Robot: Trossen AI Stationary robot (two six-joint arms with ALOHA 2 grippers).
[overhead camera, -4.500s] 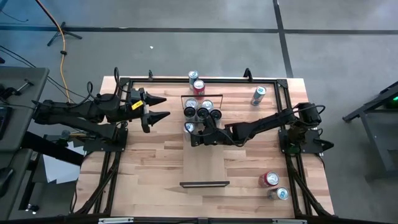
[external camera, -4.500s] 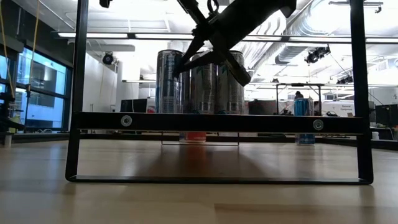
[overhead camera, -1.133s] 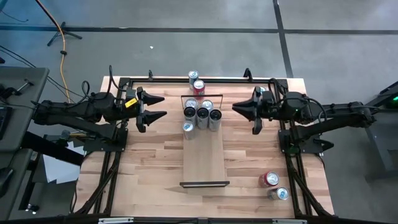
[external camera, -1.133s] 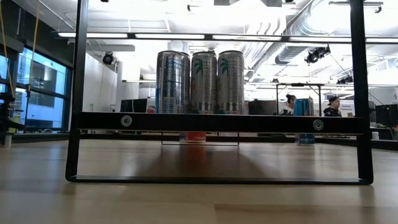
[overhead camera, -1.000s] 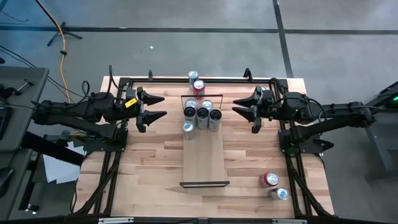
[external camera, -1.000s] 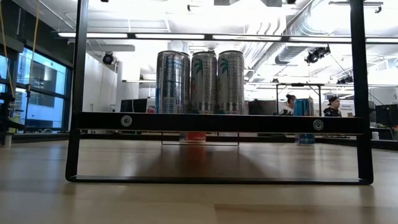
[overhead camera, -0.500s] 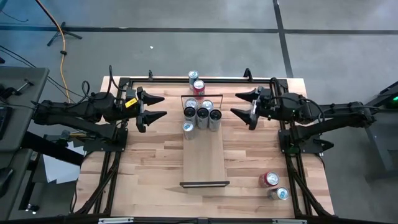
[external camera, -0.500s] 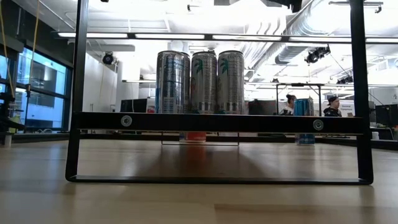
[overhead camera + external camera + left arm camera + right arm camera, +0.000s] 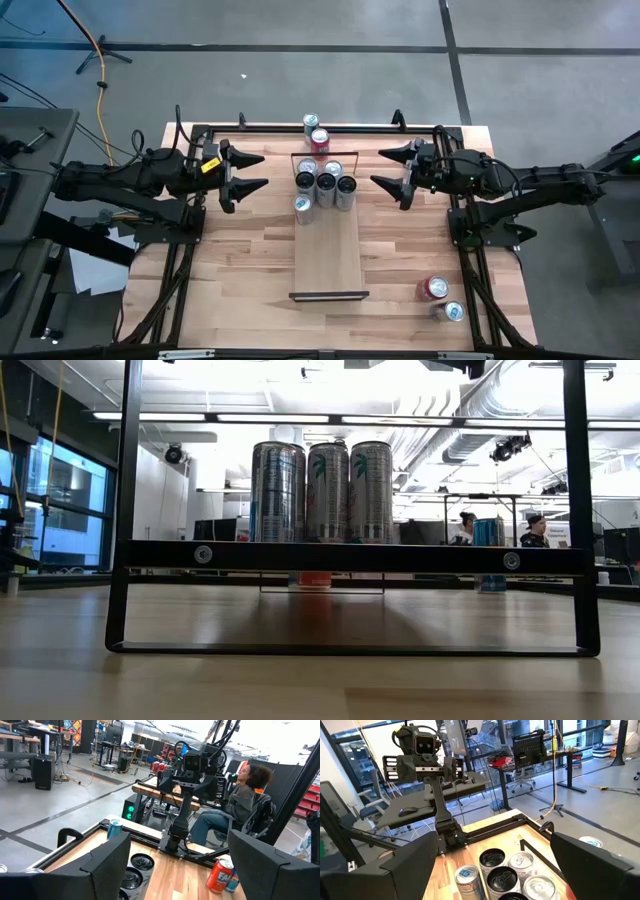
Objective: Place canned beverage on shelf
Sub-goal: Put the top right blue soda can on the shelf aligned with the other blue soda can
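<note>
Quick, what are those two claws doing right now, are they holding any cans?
Left gripper: open, holding nothing, waiting left of the shelf.
Right gripper: open, holding nothing, hovering right of the cans on the shelf.

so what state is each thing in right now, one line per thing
left gripper: open, empty, hovering left of the shelf
right gripper: open, empty, hovering right of the shelf
shelf: raised above the table, near half bare
shelf cans: upright, clustered at the far end
red can: upright on the table beyond the shelf
corner cans: upright on the table, near right corner
</note>
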